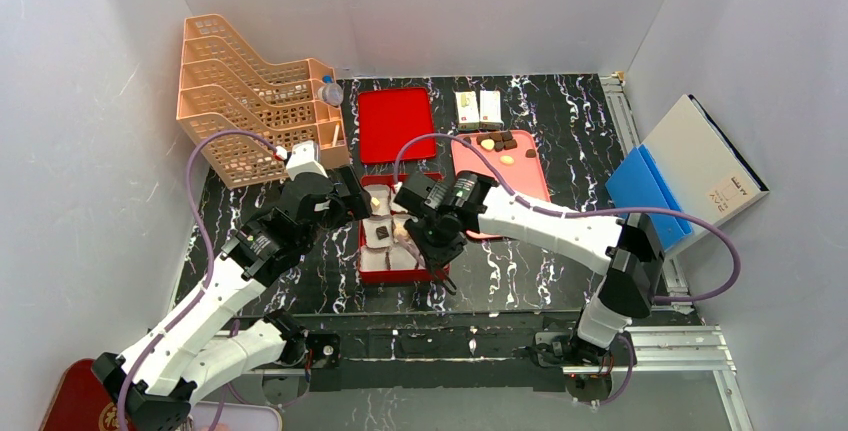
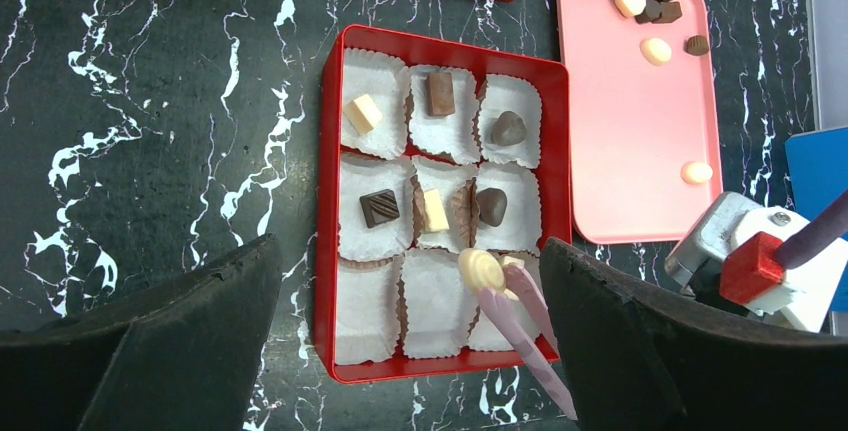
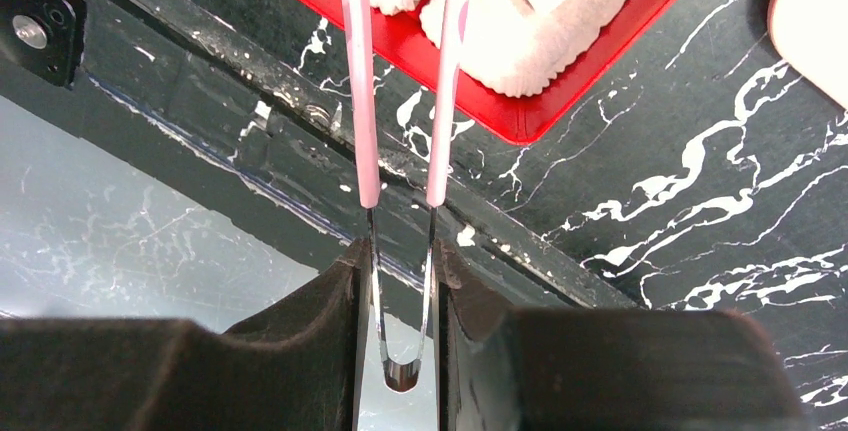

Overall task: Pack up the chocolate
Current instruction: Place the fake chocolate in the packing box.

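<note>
Black white-veined marble counter (image 1: 520, 281) is sitting between plain white walls. Red box (image 2: 330, 201) is lying mid-counter, lined with nine white paper cups (image 2: 370, 316) in three rows. Chocolate (image 2: 441, 93) is sitting one piece per cup in the two rows farther from the arm bases. The far row is holding a pale block, a brown bar and a dark lump. The middle row is holding a dark square, a pale bar and a dark round piece. More chocolate is lying on the pink tray (image 2: 620, 151) just beside the box on its right. A dark cluster with one pale piece is bunching at the tray's far end, and two pale pieces and one dark piece are lying loose nearer.

Right jaws are pinching the metal tweezers (image 3: 362, 101) close to their bend, with the pink-sleeved arms reaching toward the box. The tweezer tips are gripping a pale swirl chocolate (image 2: 482, 271) over the near row, about at the seam between the middle and right cups. Cannot tell whether it is touching the paper.

Left jaws are standing spread wide, hanging high beside the box's left edge and gripping nothing.

Red lid (image 1: 395, 123) is lying flat beyond the box, and two small white cartons (image 1: 478, 106) are sitting beyond the tray. Peach tiered rack (image 1: 250, 91) is standing far left. Blue-and-white binder (image 1: 690, 166) is leaning by the right wall.
</note>
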`<state>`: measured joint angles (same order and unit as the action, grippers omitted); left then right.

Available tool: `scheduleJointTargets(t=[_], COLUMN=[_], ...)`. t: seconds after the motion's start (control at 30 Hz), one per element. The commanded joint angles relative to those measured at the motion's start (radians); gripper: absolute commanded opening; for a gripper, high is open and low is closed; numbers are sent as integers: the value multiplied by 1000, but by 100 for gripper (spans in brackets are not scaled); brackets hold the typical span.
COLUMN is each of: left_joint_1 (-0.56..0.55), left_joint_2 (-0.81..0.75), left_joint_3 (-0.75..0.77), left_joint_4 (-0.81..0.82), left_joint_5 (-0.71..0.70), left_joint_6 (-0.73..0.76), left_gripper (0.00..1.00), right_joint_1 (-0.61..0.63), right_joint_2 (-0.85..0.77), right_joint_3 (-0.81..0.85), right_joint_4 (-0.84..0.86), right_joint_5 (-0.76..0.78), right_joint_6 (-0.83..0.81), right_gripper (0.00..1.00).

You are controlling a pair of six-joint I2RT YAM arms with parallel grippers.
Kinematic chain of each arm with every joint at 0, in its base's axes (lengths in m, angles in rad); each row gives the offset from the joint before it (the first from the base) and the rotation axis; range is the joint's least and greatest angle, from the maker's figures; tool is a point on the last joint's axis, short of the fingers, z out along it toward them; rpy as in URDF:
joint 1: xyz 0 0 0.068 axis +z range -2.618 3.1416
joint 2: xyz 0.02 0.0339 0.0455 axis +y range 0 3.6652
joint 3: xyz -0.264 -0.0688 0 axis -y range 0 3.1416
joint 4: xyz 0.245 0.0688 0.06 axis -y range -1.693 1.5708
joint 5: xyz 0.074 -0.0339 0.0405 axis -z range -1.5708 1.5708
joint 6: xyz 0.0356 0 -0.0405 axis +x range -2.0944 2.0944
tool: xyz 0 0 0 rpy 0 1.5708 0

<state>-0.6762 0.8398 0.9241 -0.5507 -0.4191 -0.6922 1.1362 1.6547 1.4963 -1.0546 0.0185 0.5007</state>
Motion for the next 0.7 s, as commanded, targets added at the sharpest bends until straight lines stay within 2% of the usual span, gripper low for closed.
scheduleJointTargets(t=[0.0, 0.67], left_joint_1=[-3, -2], left_joint_2=[-1, 19], left_joint_3=[-12, -13], left_joint_4=[-12, -7], left_joint_5=[-10, -7], left_joint_6=[-10, -21], left_gripper=[98, 98], right_joint_1=[8, 10], right_joint_2=[14, 14], right_joint_3=[53, 47], right_joint_4=[27, 35], right_joint_5=[-12, -52], right_joint_6=[-6, -40], right_gripper=[21, 32])
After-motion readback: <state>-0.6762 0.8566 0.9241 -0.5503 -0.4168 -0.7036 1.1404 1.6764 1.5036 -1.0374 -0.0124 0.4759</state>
